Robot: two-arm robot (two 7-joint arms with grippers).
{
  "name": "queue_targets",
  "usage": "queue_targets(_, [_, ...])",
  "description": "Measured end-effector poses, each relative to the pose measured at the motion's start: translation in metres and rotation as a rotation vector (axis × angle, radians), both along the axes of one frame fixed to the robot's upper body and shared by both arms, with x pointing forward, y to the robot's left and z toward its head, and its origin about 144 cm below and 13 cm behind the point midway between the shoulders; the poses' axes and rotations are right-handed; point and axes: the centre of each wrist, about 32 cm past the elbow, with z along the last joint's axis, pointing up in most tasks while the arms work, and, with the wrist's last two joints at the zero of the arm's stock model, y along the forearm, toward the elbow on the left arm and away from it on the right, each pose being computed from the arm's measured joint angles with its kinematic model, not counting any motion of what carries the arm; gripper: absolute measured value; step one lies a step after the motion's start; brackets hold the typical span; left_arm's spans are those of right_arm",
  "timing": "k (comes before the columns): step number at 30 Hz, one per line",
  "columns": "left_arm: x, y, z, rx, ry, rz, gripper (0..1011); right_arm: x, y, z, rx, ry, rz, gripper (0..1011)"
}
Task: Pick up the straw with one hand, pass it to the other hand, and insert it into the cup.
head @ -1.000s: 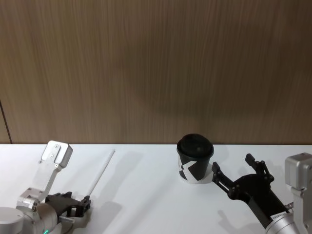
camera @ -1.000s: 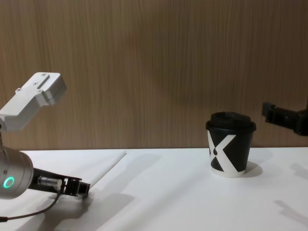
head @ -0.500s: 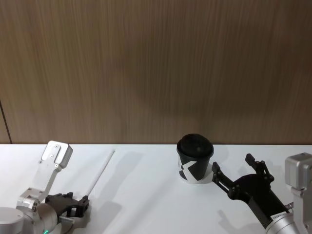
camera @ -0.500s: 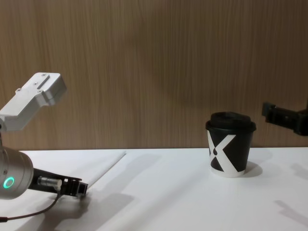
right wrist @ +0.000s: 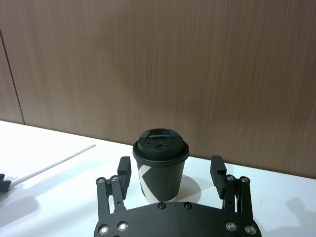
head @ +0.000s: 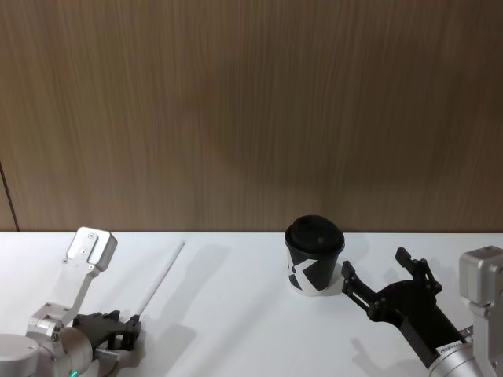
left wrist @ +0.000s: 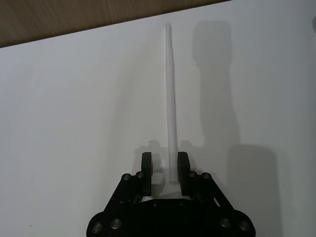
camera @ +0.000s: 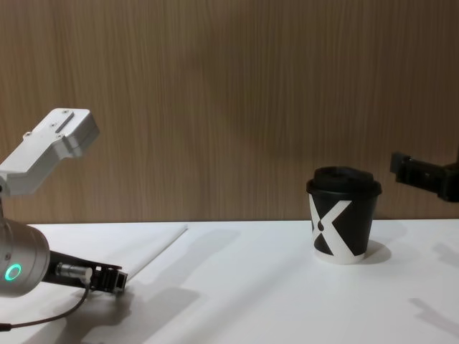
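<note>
a: where is the left tool (left wrist: 165,170)?
b: low on the counter (head: 236,314), its two fingers spread and straddling the near end of the straw (left wrist: 170,98). the straw lies flat, pointing away toward the wall. nothing is pinched yet.
a: so what could spoil the grab?
b: only the very end sits between the fingers, and off centre. i'd guess closing there could roll the straw aside or squirt it out. a hold so near the end would also leave the long part drooping or swinging on the lift.
a: and the handover?
b: the right tool (head: 374,264) hangs wide open just beside the cup (head: 314,255), which stands upright, well apart from the straw. a careless swing toward the other arm could clip the cup and tip it. a crooked straw would also miss the small opening in the lid (right wrist: 161,144).
</note>
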Motion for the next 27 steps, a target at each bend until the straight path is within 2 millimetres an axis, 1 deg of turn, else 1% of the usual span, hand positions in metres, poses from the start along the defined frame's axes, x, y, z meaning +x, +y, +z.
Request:
queue_targets(8, [0.0000, 0.0000, 0.0000, 0.000, 0.000, 0.000, 267, 0.0000, 0.0000, 0.0000, 0.000, 0.000, 0.000, 1001])
queue_targets(13, [0.0000, 0.0000, 0.0000, 0.000, 0.000, 0.000, 210, 0.0000, 0.0000, 0.0000, 0.000, 0.000, 0.000, 1001])
queue_targets(15, [0.0000, 0.0000, 0.0000, 0.000, 0.000, 0.000, 159, 0.0000, 0.0000, 0.0000, 0.000, 0.000, 0.000, 1001])
queue_targets(17, [0.0000, 0.0000, 0.0000, 0.000, 0.000, 0.000, 147, 0.0000, 0.0000, 0.0000, 0.000, 0.000, 0.000, 1001])
queue_targets(18, [0.0000, 0.0000, 0.0000, 0.000, 0.000, 0.000, 104, 0.0000, 0.0000, 0.0000, 0.000, 0.000, 0.000, 1001])
queue_targets(20, [0.0000, 0.0000, 0.0000, 0.001, 0.000, 0.000, 74, 0.0000, 0.0000, 0.0000, 0.000, 0.000, 0.000, 1001])
queue_targets(27, [0.0000, 0.0000, 0.0001, 0.001, 0.000, 0.001, 22, 0.0000, 0.0000, 0.0000, 0.000, 0.000, 0.000, 1001])
